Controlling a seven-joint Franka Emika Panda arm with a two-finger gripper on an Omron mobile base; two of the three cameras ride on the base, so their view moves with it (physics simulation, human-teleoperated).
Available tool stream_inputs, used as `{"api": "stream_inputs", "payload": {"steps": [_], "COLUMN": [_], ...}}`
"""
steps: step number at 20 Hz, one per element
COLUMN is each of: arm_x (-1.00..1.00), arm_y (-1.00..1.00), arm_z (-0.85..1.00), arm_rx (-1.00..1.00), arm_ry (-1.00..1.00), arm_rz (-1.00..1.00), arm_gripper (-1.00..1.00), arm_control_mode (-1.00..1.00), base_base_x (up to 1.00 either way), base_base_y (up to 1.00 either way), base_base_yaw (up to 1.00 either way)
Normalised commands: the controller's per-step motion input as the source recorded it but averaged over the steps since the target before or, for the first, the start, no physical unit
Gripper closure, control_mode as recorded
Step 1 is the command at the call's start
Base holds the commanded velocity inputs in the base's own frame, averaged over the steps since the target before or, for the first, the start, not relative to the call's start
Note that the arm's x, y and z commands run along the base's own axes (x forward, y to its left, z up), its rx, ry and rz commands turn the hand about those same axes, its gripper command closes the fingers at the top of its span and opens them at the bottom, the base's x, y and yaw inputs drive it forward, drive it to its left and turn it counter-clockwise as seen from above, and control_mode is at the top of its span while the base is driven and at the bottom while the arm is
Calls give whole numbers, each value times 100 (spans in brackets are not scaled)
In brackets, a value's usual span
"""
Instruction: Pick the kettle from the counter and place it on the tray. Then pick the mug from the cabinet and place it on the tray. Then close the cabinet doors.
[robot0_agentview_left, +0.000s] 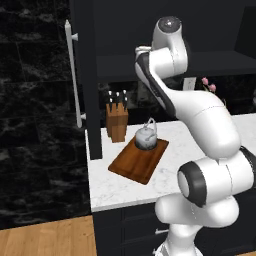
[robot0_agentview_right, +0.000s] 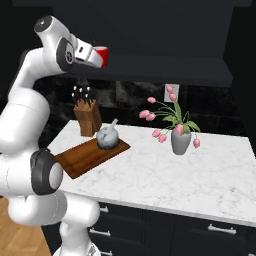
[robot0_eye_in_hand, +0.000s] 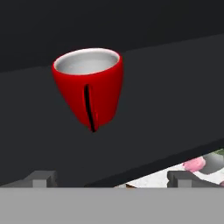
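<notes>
white marble counter holds the tray, kettle already on it. i'm on the mug step: red mug on the cabinet shelf at eleven o'clock of my gripper, jaws spread, empty. next, advance and straddle it.

A home kitchen, rendered. A white marble-veined worktop sits over dark drawer fronts with silver pulls. On the worktop, a wooden knife block stands just behind a reddish-brown tray carrying a small grey kettle; a grey vase of pink tulips stands to the right of the tray. Above the worktop hangs a dark wall cabinet with a long silver bar handle, a red mug on its shelf. Black stone tiles back the worktop; the floor is wood.
</notes>
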Motion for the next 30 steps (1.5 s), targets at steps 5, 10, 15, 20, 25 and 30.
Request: {"api": "stream_inputs", "payload": {"steps": [5,10,15,20,25,30], "arm_x": [39,35,34,28,12,1], "arm_y": [0,0,0,0,2,0], "arm_z": [0,0,0,0,0,0], "arm_rx": [0,0,0,0,0,0], "arm_ry": [0,0,-2,-6,0,-2], "arm_rz": [-7,-7,-6,-4,-5,-6], "arm_gripper": [-100,-100,-100,-100,-100,100], "arm_control_mode": [-100,-100,-100,-100,-100,-100], "base_base_x": [0,0,0,0,0,0], "base_base_y": [0,0,0,0,0,0], "base_base_yaw": [0,0,0,0,0,0]}}
